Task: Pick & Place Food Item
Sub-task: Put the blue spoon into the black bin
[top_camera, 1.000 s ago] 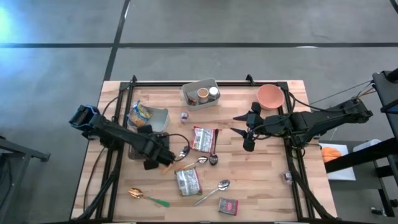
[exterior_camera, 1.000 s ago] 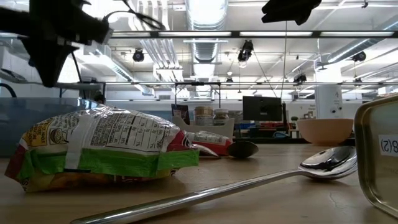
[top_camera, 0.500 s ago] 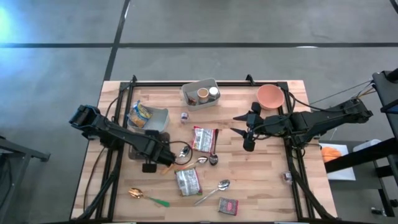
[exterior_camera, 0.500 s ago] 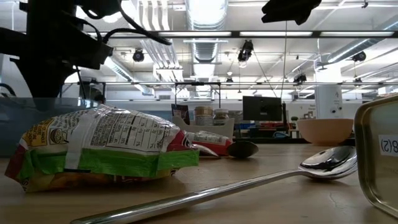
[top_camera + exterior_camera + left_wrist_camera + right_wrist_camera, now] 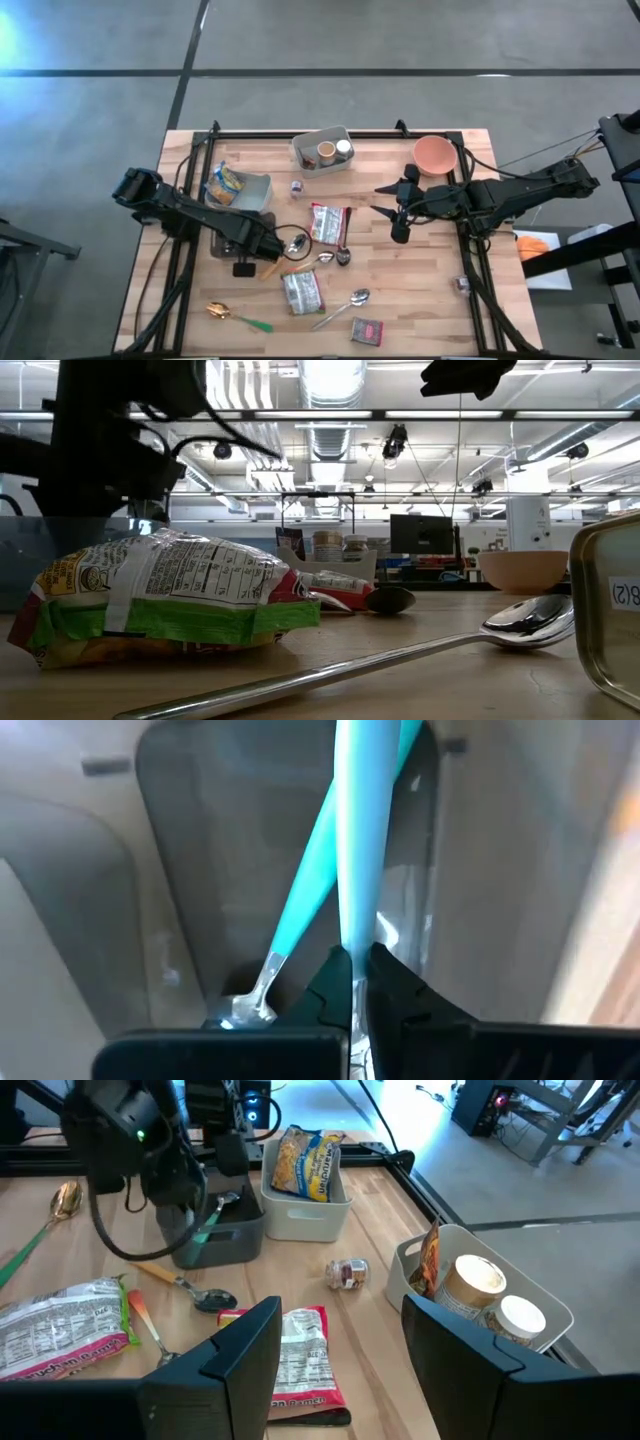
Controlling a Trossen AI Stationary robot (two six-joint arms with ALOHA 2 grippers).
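Judging by the layout, the job is only partly done, and what is in hand is not food. The left end effector (image 5: 352, 982) is clamped tight on a pale blue-handled utensil (image 5: 357, 840) over the dark bin (image 5: 220, 1248), where a 2nd teal-handled utensil (image 5: 300, 900) lies. The right end effector (image 5: 382, 199) hangs about half open and empty above the worktop (image 5: 430, 300), between the red packet (image 5: 328, 222) and the bowl (image 5: 435, 153). Of the food, 1 yellow packet (image 5: 308, 1162) already stands in the pale bin (image 5: 300, 1215). The red packet and 1 green packet (image 5: 302, 292) lie loose near the middle of the worktop, so they look like what is left to place. By count there are 3 containers: the dark bin, the pale bin and a white tub (image 5: 300, 158). The tub holds 2 cans (image 5: 327, 151) and what looks like 1 more packet standing on edge. Also out are 1 bowl, 1 small jar (image 5: 297, 187) on its side and 1 flat tin (image 5: 367, 331). Loose cutlery comes to 1 gold spoon (image 5: 220, 311) with a green handle, 1 long silver spoon (image 5: 352, 299), and a cluster beside the dark bin that reads as about 3 pieces, though I cannot separate them for certain
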